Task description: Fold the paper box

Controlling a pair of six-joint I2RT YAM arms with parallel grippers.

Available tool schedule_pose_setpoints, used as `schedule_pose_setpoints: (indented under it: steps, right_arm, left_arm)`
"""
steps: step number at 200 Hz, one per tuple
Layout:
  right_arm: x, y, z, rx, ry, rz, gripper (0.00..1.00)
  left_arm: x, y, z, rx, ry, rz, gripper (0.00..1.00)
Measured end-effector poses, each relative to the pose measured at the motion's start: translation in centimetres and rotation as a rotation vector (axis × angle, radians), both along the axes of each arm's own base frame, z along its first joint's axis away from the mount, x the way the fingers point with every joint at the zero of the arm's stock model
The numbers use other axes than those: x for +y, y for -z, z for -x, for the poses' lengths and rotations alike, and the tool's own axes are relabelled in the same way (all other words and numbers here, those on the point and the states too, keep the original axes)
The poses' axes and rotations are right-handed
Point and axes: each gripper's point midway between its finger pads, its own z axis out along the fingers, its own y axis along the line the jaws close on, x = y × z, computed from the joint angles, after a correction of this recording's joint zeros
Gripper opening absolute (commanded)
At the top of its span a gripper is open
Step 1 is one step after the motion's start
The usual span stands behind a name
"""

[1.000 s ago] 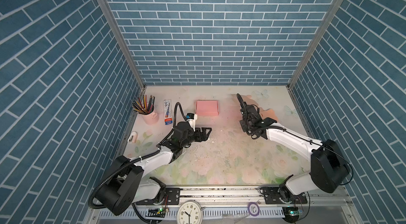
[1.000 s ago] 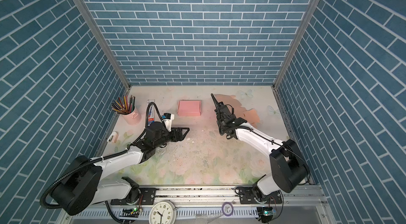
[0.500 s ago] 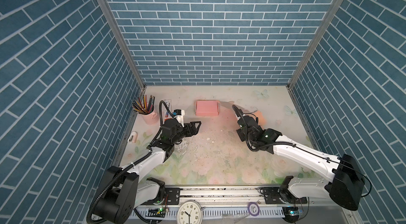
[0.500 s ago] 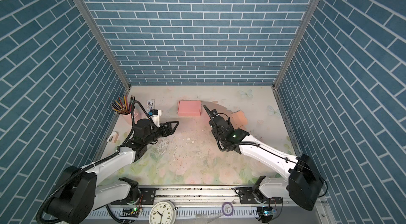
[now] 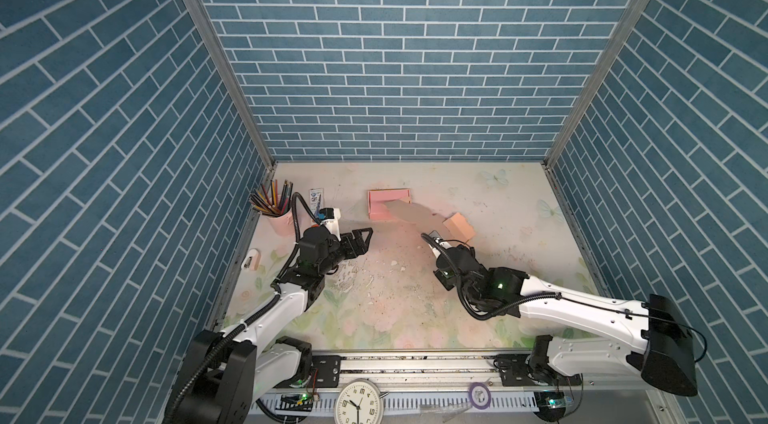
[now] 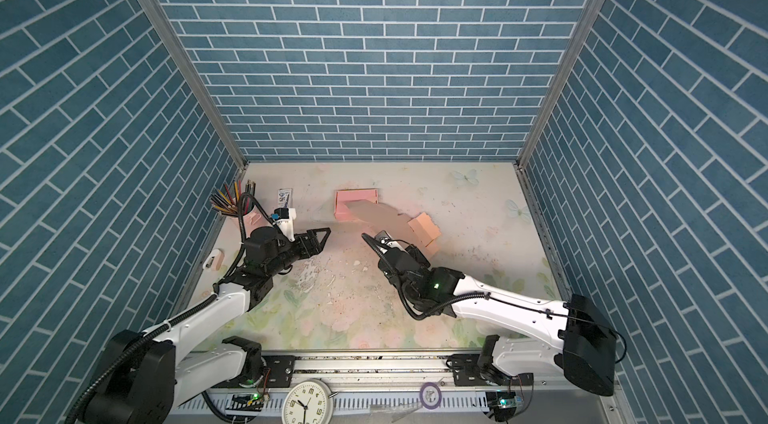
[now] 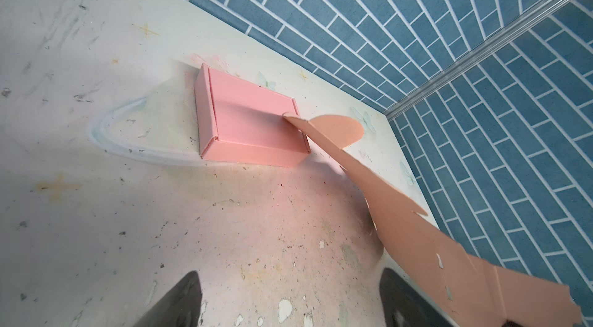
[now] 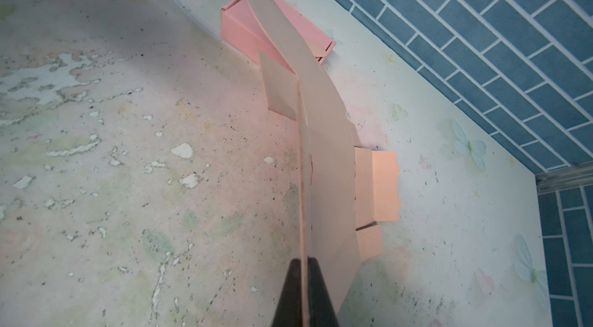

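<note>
Paper box blank [image 8: 327, 149] [image 5: 409, 214]: unfolded peach-pink card, thin and matt, scored with creases, with square side flaps and a rounded tab at the far end. Stands on edge right of table centre, bowed along its length, pinched at the near edge by right gripper [image 8: 303, 264] [image 5: 430, 238], black fingers closed tight against both faces of the card. Reaches, at the far end, over the folded pink box [image 7: 253, 129], a shallow rectangular carton with crisp corners near the back wall; contact between the two not determinable. Left gripper [image 5: 363, 237] empty, dark fingers [image 7: 179, 303] spread wide, poised over the table [image 5: 415, 301] left of centre, well apart from the blank. Table surface a pale floral print, scuffed, with white flaked patches. Pink pencil cup [image 5: 279, 221], round, full of coloured pencils, at the back left
</note>
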Motion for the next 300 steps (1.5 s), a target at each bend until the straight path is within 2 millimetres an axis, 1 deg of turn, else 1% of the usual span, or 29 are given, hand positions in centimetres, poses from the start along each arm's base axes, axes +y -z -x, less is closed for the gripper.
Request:
schedule_pose_setpoints:
  steps: [30, 53, 69, 85, 97, 109, 128, 161, 188, 198, 231, 240, 255, 268, 280, 289, 300]
  right_arm:
    - [0.8, 1.1, 1.6, -0.005, -0.082, 0.039, 0.0]
    - [1.7, 1.7, 2.6, -0.007, -0.153, 0.06, 0.0]
    - [2.7, 2.1, 3.6, -0.002, -0.218, 0.071, 0.0]
    - [3.6, 2.5, 4.3, 0.004, -0.275, 0.078, 0.0]
    - [4.3, 2.9, 4.8, 0.014, -0.314, 0.085, 0.0]
    - [4.9, 3.6, 5.3, 0.027, -0.353, 0.101, 0.0]
    - [5.5, 5.1, 6.2, 0.059, -0.405, 0.139, 0.0]
    - [6.3, 7.9, 7.9, 0.145, -0.49, 0.195, 0.08]
    - [6.7, 9.5, 9.4, 0.189, -0.548, 0.241, 0.17]
    - [6.7, 9.7, 9.8, 0.197, -0.56, 0.248, 0.24]
    - [6.8, 9.4, 10.0, 0.199, -0.562, 0.228, 0.43]
    - [6.8, 8.9, 10.0, 0.193, -0.557, 0.206, 0.48]
    - [6.8, 7.4, 9.8, 0.178, -0.546, 0.138, 0.56]
    - [6.8, 5.8, 9.8, 0.167, -0.537, 0.053, 0.59]
    - [6.5, 4.4, 9.3, 0.161, -0.508, -0.031, 0.6]
    - [6.1, 3.5, 8.5, 0.162, -0.474, -0.092, 0.6]
    - [5.4, 3.0, 7.5, 0.172, -0.425, -0.148, 0.61]
  left_arm:
    - [1.0, -0.9, 0.1, -0.024, -0.05, -0.015, 0.86]
    - [2.2, -2.6, 0.5, -0.073, -0.099, -0.041, 0.86]
    - [2.8, -3.9, 0.7, -0.101, -0.122, -0.061, 0.86]
    - [3.0, -5.0, 0.7, -0.122, -0.131, -0.074, 0.86]
    - [3.0, -5.5, 0.7, -0.129, -0.129, -0.081, 0.86]
    - [2.9, -5.4, 0.8, -0.125, -0.122, -0.088, 0.86]
    - [2.5, -4.7, 1.0, -0.101, -0.1, -0.097, 0.86]
    - [1.8, -3.7, 1.3, -0.066, -0.069, -0.104, 0.86]
    - [1.5, -3.7, 1.4, -0.065, -0.057, -0.101, 0.86]
    - [1.4, -3.5, 1.4, -0.062, -0.052, -0.102, 0.86]
    - [0.7, -2.3, 1.4, -0.033, -0.03, -0.111, 0.86]
    - [0.3, -1.9, 1.5, -0.023, -0.017, -0.115, 0.86]
    - [-0.7, -1.1, 1.7, -0.002, 0.014, -0.126, 0.86]
    - [-1.5, -0.2, 2.0, 0.018, 0.042, -0.137, 0.86]
    - [-2.3, 0.4, 2.2, 0.03, 0.067, -0.145, 0.86]
    - [-2.9, 0.8, 2.3, 0.037, 0.086, -0.149, 0.86]
    - [-3.6, 1.3, 2.4, 0.045, 0.107, -0.156, 0.86]
